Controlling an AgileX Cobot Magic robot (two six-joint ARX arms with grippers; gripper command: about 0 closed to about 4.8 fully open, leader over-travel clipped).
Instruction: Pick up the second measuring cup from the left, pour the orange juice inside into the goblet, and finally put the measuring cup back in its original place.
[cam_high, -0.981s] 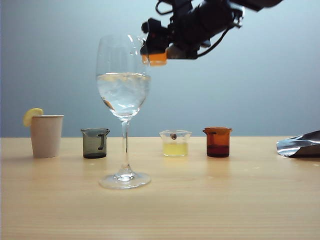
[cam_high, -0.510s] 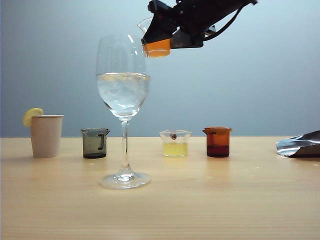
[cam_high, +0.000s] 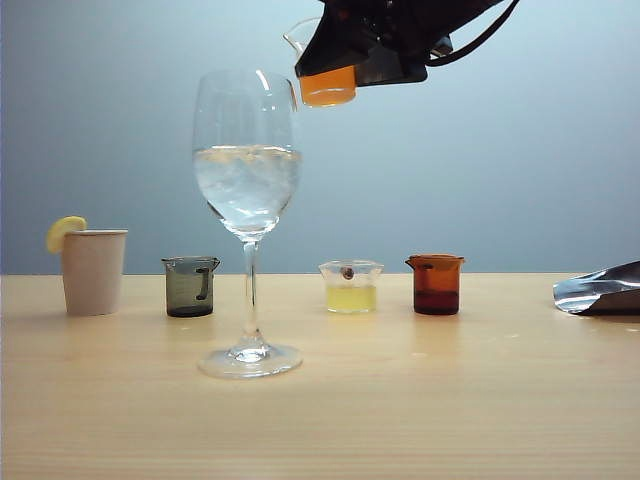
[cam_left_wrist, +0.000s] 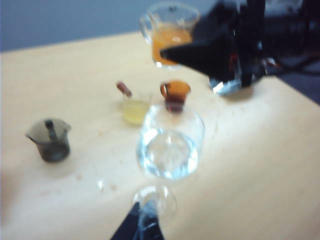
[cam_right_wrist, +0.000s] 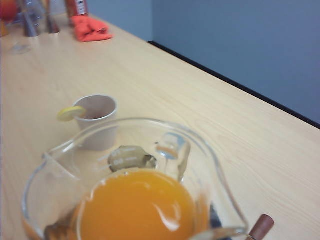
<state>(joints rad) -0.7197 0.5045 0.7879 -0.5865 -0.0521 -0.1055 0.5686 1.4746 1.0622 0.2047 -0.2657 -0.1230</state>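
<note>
"Just beside the right gripper (cam_high: 335, 55), lower and a little to its left in the exterior view, stands the goblet (cam_high: 247, 160). Are the jaws closed on anything?"

"Yes. They clamp the second measuring cup from the left (cam_high: 322, 75), with the orange juice (cam_high: 329, 88) inside it. The cup hangs slightly above the goblet's rim and just off to one side, not yet over the bowl."

"And the left gripper (cam_left_wrist: 138, 227)?"

"Only a dark sliver of it shows at the edge of its own wrist view, close to the goblet's foot; the exterior view does not show it at all. It is shut."

"What might go wrong?"

"The goblet is already roughly half full of clear liquid and stands on a thin stem. I judge that a low sideways approach could knock the rim and tip it. Tilting before the pour lip is over the bowl would send juice down the outside onto the table (cam_high: 450, 400)."

"Anything else?"

"The yellow cup (cam_high: 351, 287) and the amber cup (cam_high: 435, 284) sit to the right of the pour lip in the exterior view, so drips would land on the table rather than in them."
</note>
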